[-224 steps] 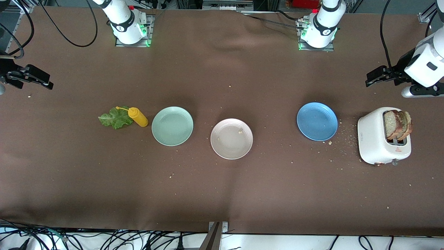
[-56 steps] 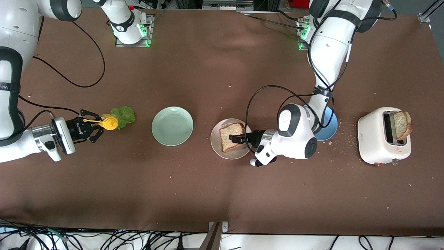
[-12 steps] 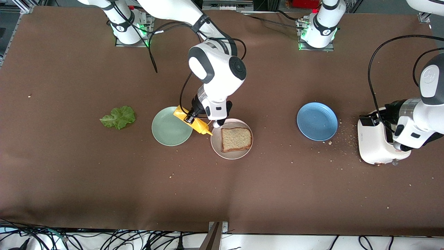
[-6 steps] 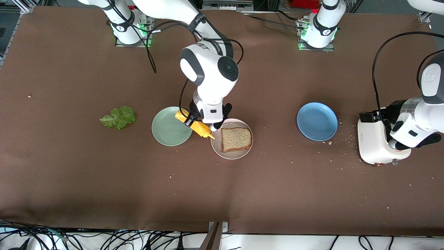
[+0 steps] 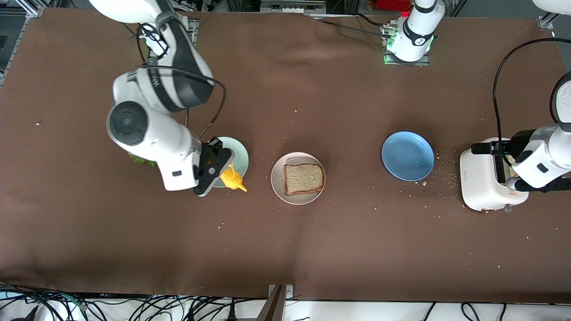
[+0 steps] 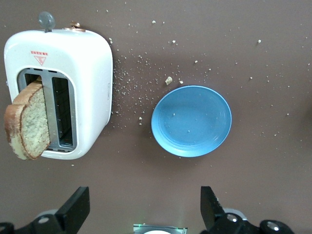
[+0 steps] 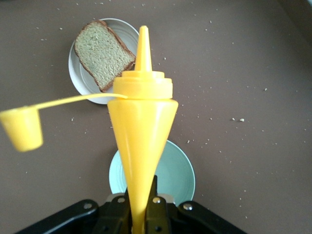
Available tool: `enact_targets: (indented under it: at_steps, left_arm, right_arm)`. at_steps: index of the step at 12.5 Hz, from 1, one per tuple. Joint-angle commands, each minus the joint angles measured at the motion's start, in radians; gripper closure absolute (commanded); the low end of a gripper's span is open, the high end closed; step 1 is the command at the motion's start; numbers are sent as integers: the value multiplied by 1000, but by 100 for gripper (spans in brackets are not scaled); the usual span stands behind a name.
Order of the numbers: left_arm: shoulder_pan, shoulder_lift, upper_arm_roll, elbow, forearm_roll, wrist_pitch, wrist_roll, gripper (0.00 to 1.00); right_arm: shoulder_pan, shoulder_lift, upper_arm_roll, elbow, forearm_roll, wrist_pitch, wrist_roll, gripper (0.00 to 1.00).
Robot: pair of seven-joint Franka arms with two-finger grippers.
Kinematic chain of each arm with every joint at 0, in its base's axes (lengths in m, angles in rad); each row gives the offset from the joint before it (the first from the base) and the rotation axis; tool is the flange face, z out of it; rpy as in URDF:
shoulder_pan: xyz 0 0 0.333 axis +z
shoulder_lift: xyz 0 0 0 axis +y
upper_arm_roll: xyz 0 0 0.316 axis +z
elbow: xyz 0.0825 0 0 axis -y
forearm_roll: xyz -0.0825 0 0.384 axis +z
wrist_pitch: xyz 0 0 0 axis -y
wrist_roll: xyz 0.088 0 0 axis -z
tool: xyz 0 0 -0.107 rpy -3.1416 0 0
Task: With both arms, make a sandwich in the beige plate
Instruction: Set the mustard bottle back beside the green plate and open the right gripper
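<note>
**Bottle in right gripper, 2nd slice not yet pulled**

Lettuce leaf [image 5: 138,159], at the right arm's end of the table, was mostly hidden under the right arm; only a green edge showed. Right gripper [image 5: 219,171] hung over the rim of the mint green plate [image 5: 238,154], fingers clamped narrow on the yellow squeeze bottle [image 5: 232,180]; cap [image 7: 22,127] dangled off on its strap, nozzle open. Beige plate [image 5: 298,178] sat mid-table w/ one bread slice [image 5: 303,178] flat in it, apart from both grippers. Blue plate [image 5: 407,155] was empty apart from crumbs. Left gripper [image 5: 490,147] was over the toaster [image 5: 484,183], fingers spread wide, holding nothing; 2nd slice [image 6: 27,122] stood tilted in a slot, per left wrist view not betw. the fingers.

Risks (judgement):
- Open nozzle could drip onto cloth or mint plate if the bottle is squeezed or tipped away from the bread.
- Slice leans out of its slot, so a straight descent could miss or knock it.
- Lettuce sits close under the right arm; it could be brushed.
</note>
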Motion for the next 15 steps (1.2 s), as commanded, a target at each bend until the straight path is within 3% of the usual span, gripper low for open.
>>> enact_targets:
  at_steps: [1, 4, 8, 13, 15]
  left_arm:
    - [1, -13, -6, 10, 25, 14, 22, 0]
    - [10, -15, -3, 10, 16, 15, 36, 1]
    - [13, -15, 0, 8, 10, 15, 36, 2]
    - [13, -13, 0, 5, 10, 20, 34, 2]
    - [11, -13, 0, 5, 8, 21, 33, 2]
  right_arm:
    - [-94, -120, 22, -177, 136, 3, -264, 100]
    - [-229, -200, 21, -394, 344, -2, -619, 100]
    - [-400, -165, 21, -548, 555, -83, -1041, 100]
    - [-510, 20, 21, -608, 753, -251, -1496, 100]
    - [-532, 103, 22, -608, 777, -285, -1630, 100]
